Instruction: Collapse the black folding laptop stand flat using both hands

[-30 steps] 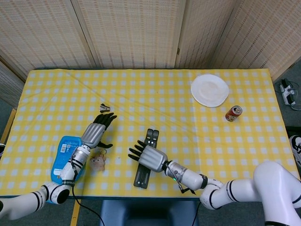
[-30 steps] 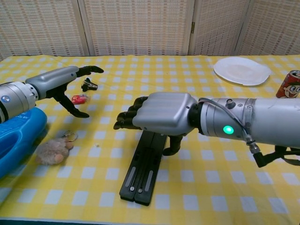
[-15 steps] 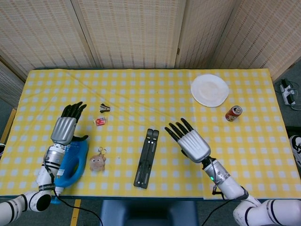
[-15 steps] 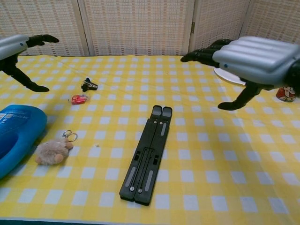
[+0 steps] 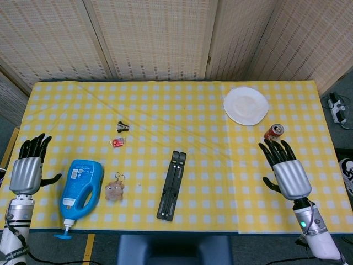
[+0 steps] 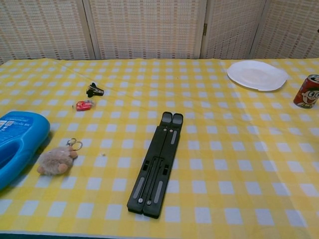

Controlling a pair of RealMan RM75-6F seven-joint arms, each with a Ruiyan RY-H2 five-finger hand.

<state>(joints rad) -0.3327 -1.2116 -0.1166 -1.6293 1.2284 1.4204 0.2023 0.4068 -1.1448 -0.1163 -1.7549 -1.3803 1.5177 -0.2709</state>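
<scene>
Stand (image 5: pixel 172 185) lay folded flat near the counter's (image 5: pixel 220 110) front-middle, long axis running front to back, far end tipped slightly right. I had both hands well clear: left hand (image 5: pixel 26 170) over the left side, right hand (image 5: pixel 288 173) on the right, fingers spread, empty. Right looked somewhat nearer.
</scene>
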